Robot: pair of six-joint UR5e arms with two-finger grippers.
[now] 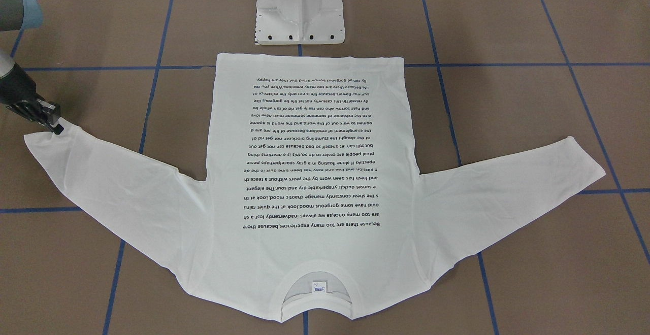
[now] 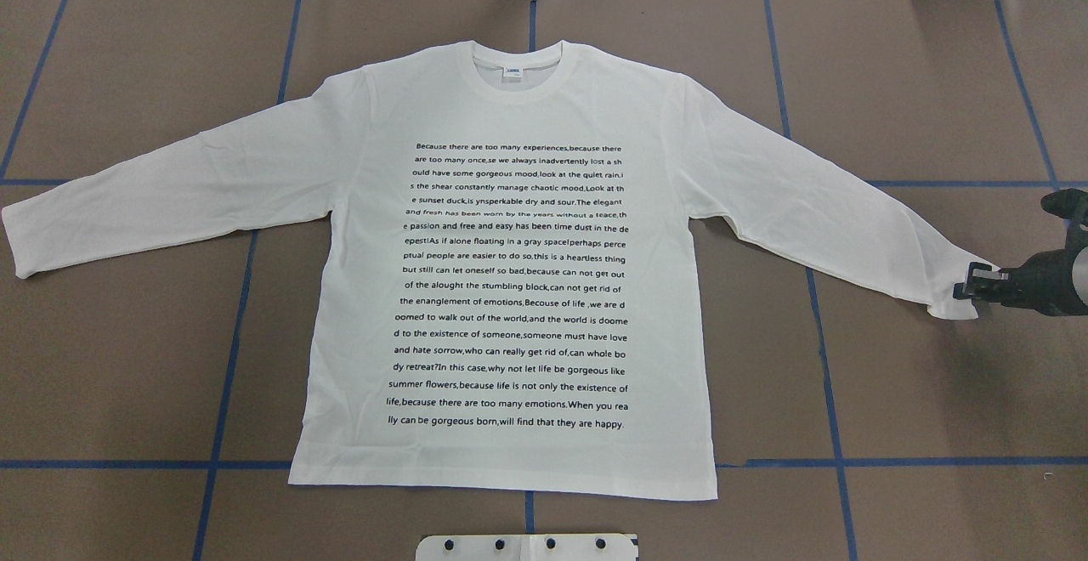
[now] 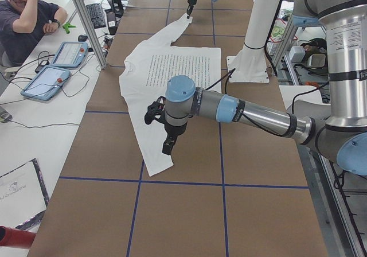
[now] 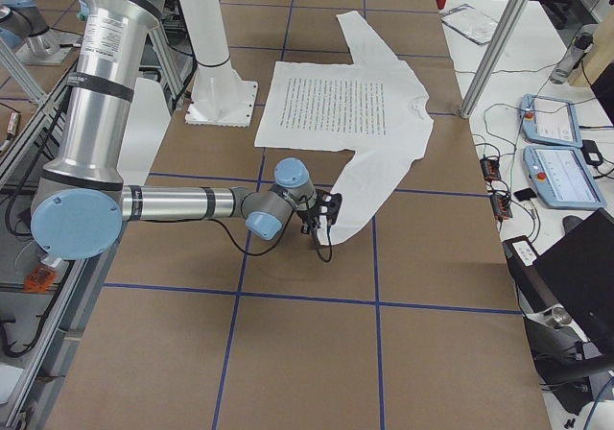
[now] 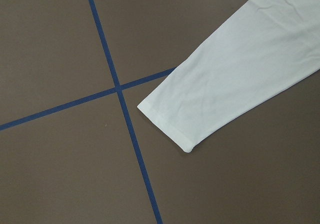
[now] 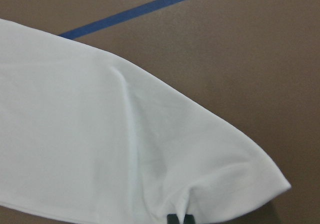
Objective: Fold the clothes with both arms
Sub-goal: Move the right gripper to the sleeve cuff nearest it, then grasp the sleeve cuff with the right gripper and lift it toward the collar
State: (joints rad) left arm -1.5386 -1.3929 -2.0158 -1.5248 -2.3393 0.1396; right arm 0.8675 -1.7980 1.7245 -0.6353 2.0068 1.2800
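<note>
The white long-sleeved T-shirt (image 2: 510, 272) lies flat on the brown table (image 2: 127, 76), printed side up. Its collar is on the far side from the robot, its hem is near the white pedestal, and both sleeves are spread out to the sides. No fold is visible, so I judge the task is at its very beginning: all folds of the sleeves and the body are left to do.

The right gripper (image 2: 969, 282) is at the cuff of the sleeve on the robot's right. Its fingers are narrow and seem to pinch the cuff edge. The right wrist view supports this: the cloth gathers in small wrinkles toward the dark fingertips (image 6: 173, 219), which the overhead view does not show.

The left gripper (image 3: 167, 145) appears only in the left side view, above the other cuff (image 5: 170, 124). I cannot tell whether it is open or closed. The left wrist view shows this cuff flat and not touched, beside 2 crossing blue tape lines (image 5: 117, 86).
</note>
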